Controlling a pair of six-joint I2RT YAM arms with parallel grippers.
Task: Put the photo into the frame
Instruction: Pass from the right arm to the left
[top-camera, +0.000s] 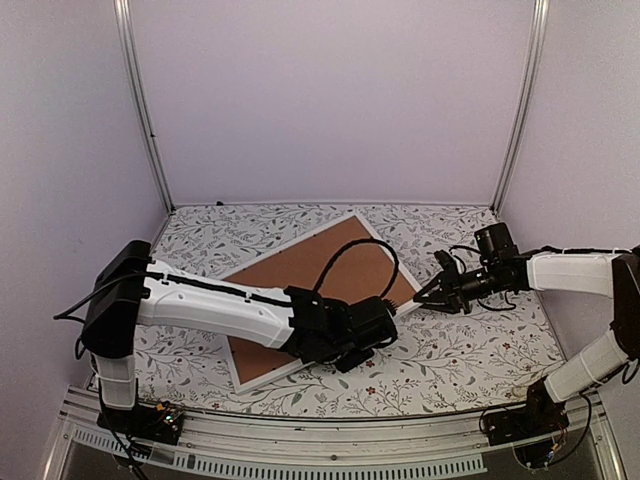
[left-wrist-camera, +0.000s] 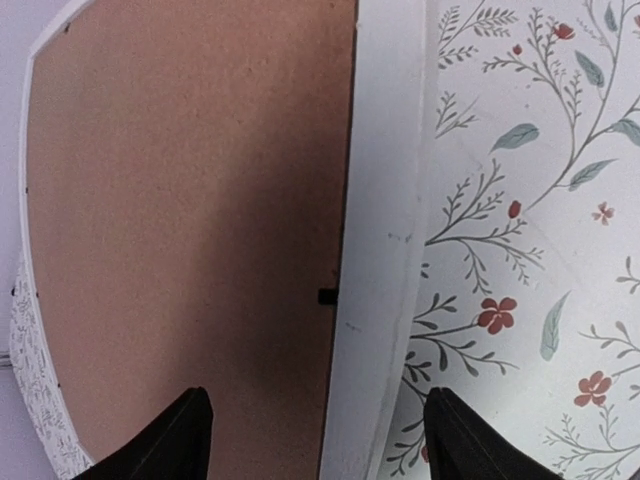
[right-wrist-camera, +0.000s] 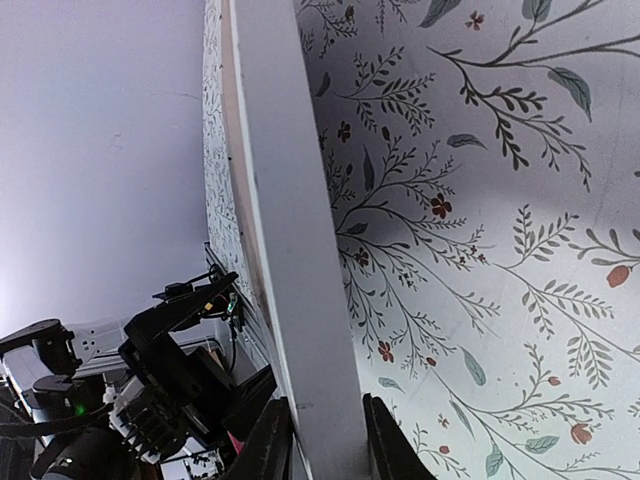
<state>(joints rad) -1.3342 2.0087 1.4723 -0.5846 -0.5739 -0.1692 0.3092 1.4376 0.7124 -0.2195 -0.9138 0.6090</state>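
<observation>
Count first: 1 frame (left-wrist-camera: 385, 200), lying back-up, with 1 brown backing board (top-camera: 305, 265) filling it. There are 2 arms and 2 grippers, all on 1 floral table (top-camera: 460, 360). The photo can't be seen; whether it sits under the board can't be told.

The frame is tilted up at its right corner and turned diagonally, 1 corner pointing at the back wall and 1 at the right arm (top-camera: 570, 272). There is bare floral surface off all 4 of its sides. The widest stretch is beyond its far edge, and a narrower strip runs along its near edge. The left arm (top-camera: 220, 305) reaches across the frame's near half, and its black cable (top-camera: 345, 255) loops up over the board.

Fingers now. The left gripper (left-wrist-camera: 315, 450) hangs over the frame's near rail with its 2 fingers spread wide. 1 tip is above the board and 1 is above the table just outside the rail. Nothing is between them but air and the rail below, and contact can't be judged.

The right gripper (right-wrist-camera: 325, 445) is at the frame's right corner. Its 2 fingers are drawn in against either face of the white rail, pinching it.
</observation>
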